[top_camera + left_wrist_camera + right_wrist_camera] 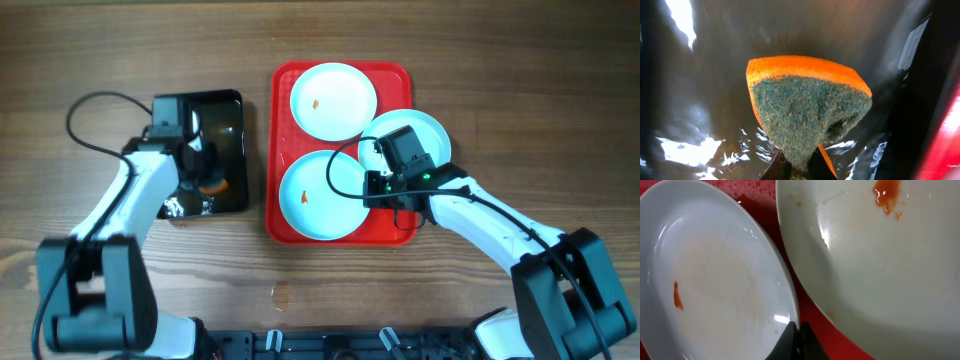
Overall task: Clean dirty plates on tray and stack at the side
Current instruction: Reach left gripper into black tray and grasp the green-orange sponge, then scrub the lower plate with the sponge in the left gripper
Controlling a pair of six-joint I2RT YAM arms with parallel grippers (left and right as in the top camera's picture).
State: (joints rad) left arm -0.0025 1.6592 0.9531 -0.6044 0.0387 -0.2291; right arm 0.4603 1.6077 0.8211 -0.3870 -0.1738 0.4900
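Our left tool (797, 167) clenches the soft sponge (805, 110); our right tool (797, 341) is clenched on the rim of one of the dirty plates (333, 100) on the tray (279, 130): stiff, wet, probably slippery, so we'd take them by the rims

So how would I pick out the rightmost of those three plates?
Look for the red tray on the wooden table. Of the three white plates on it, the rightmost plate is on the right arm's side. It alone juts past the tray's rim and is partly hidden by the right gripper.

Glossy wet plates (333, 100), shiny red plastic tray (283, 80), rough scouring sponge (805, 110), matt wooden table (500, 60)
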